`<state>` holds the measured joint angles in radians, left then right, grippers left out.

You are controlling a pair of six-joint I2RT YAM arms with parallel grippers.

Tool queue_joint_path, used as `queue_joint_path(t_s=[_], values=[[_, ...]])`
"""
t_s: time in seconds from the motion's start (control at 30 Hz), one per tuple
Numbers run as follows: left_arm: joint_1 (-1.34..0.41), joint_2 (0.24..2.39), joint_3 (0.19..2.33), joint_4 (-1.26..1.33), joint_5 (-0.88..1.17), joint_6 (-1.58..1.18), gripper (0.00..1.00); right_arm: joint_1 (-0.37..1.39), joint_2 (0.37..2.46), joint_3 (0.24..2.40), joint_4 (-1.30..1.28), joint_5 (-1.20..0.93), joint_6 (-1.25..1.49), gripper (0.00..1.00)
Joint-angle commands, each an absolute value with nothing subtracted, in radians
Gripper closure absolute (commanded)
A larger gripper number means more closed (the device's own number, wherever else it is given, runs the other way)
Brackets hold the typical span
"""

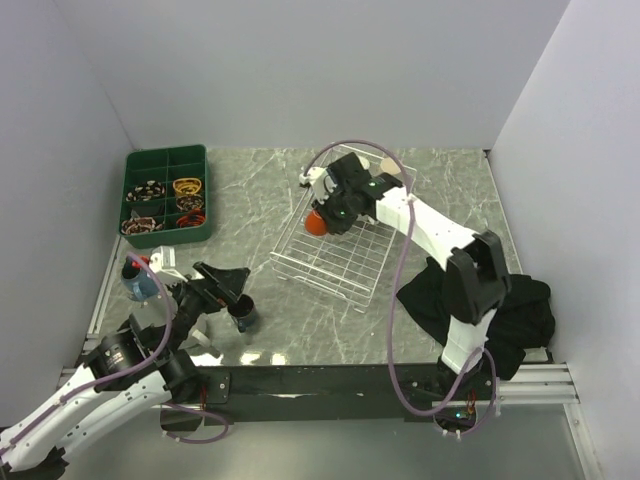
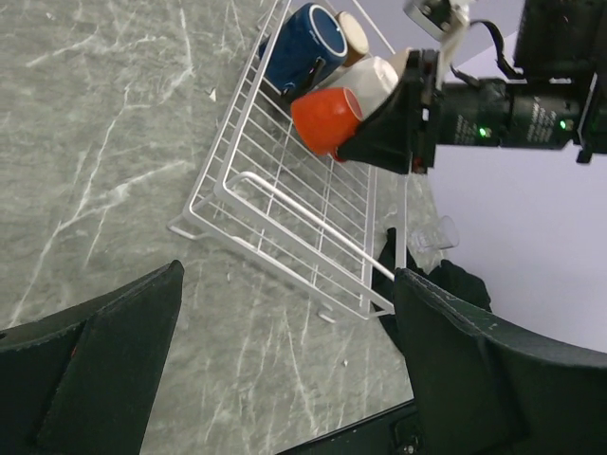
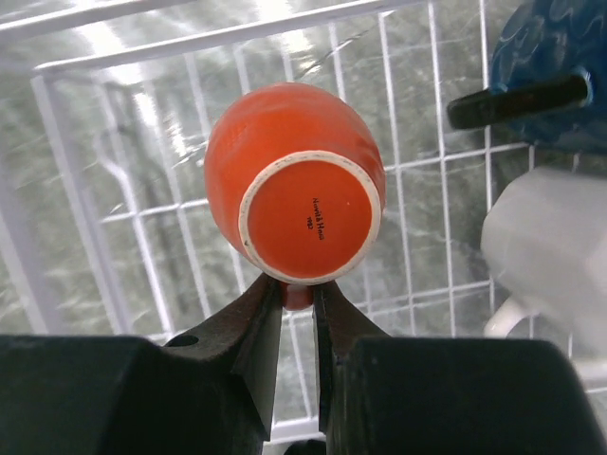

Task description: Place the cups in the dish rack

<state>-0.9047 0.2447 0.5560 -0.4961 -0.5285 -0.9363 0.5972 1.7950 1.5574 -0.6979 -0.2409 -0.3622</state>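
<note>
An orange cup (image 3: 294, 190) hangs bottom-up over the white wire dish rack (image 3: 190, 43), and my right gripper (image 3: 298, 296) is shut on its handle. Seen from above, that gripper (image 1: 327, 216) holds the orange cup (image 1: 316, 224) over the far left part of the dish rack (image 1: 345, 268). A dark blue mug (image 2: 303, 43), a white mug (image 2: 375, 76) and a cream cup (image 2: 354, 33) lie in the rack's far end. My left gripper (image 1: 228, 285) is open and empty, just above a dark navy cup (image 1: 244, 316) standing on the table. A blue cup (image 1: 137, 281) stands at the left edge.
A dark green compartment tray (image 1: 167, 160) with small items sits at the far left. A black cloth (image 1: 510, 305) lies at the right beside the right arm's base. Grey walls close in on the left, back and right.
</note>
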Motion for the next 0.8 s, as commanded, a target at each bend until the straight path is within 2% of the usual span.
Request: queue_joint_path(t_s=[0.0, 0.5, 0.77], values=[[-0.907, 0.221, 0.542, -0.520, -0.535, -0.930, 0.04, 0.601, 1.864, 1.666, -0.707, -0.155, -0.385, 1.00], [-0.907, 0.150, 0.514, -0.592, -0.548, -0.999, 0.04, 0.615, 2.062, 1.824, -0.724, -0.110, -0.382, 0.98], [-0.907, 0.170, 0.506, -0.589, -0.537, -1.012, 0.04, 0.615, 2.109, 1.873, -0.721, -0.064, -0.379, 0.91]])
